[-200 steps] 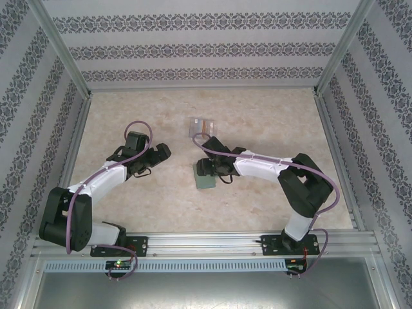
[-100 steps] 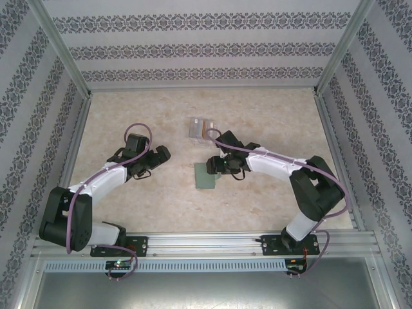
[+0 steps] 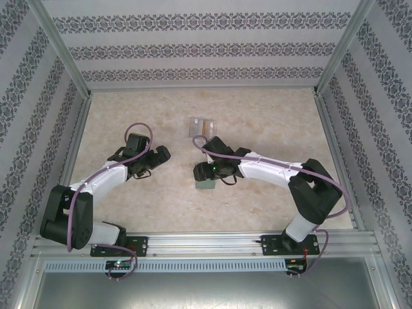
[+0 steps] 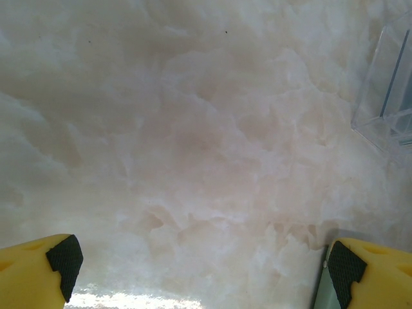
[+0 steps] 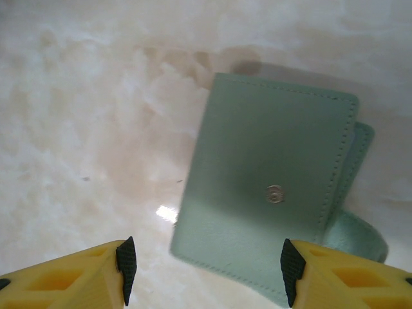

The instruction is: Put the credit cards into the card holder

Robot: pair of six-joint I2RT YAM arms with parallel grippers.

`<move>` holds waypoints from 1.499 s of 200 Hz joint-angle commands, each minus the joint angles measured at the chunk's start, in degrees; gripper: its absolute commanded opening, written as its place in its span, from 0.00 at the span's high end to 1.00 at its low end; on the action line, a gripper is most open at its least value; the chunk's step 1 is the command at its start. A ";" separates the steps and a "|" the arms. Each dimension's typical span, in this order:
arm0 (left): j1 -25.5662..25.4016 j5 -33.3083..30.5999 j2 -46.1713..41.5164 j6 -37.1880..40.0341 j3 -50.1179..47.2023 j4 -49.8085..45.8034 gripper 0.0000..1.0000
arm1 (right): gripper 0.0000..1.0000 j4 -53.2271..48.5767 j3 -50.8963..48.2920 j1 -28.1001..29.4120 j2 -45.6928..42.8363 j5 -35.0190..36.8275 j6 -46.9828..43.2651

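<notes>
The card holder (image 5: 270, 167) is a sage-green wallet lying shut on the marble table, its snap stud facing up. My right gripper (image 5: 207, 270) hangs open just above the wallet's near edge, with nothing between its fingers. From above, the same gripper (image 3: 203, 172) covers most of the card holder (image 3: 206, 185). The credit cards (image 3: 203, 124), one with an orange edge, stand in a clear plastic stand (image 3: 199, 127) behind it. My left gripper (image 3: 158, 154) is wide open over bare table to the left. The left wrist view has that gripper (image 4: 205, 264) with the clear stand (image 4: 386, 96) at the far right.
Patterned walls and metal rails close the table (image 3: 270, 129) in on three sides. Bare marble lies between the two arms and behind the stand. A thin green edge (image 4: 320, 290) shows beside the left gripper's right finger.
My right gripper drew back to the right off the card holder, then came forward and left over it again. The left arm has stayed put.
</notes>
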 commanded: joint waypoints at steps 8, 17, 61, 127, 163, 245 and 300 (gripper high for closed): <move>-0.08 -0.39 0.15 0.26 0.86 -1.36 0.00 | 0.36 -1.15 -1.70 -2.69 1.28 3.12 2.49; -0.04 -0.56 -0.26 0.26 0.60 -1.29 0.00 | 0.36 -0.56 -2.61 -3.51 0.69 2.63 2.88; -0.07 -0.90 -0.17 0.51 0.80 -1.25 0.00 | 0.37 0.69 -3.92 -4.76 -0.36 -0.48 3.43; -0.01 -0.53 -1.12 -0.16 -1.99 -0.55 0.00 | 0.40 6.67 -7.08 -7.30 0.31 -9.18 5.49; -0.04 -0.04 -1.39 -0.64 -3.02 0.55 0.00 | 0.41 10.00 -8.29 -7.79 1.48 -13.72 6.40; -0.14 0.46 -1.14 -1.39 -3.91 2.16 0.00 | 0.41 11.16 -9.01 -8.54 2.26 -15.81 8.11; -0.50 0.60 0.60 -0.95 -2.38 2.36 0.00 | 0.42 14.93 -9.27 -8.75 3.84 -21.76 7.72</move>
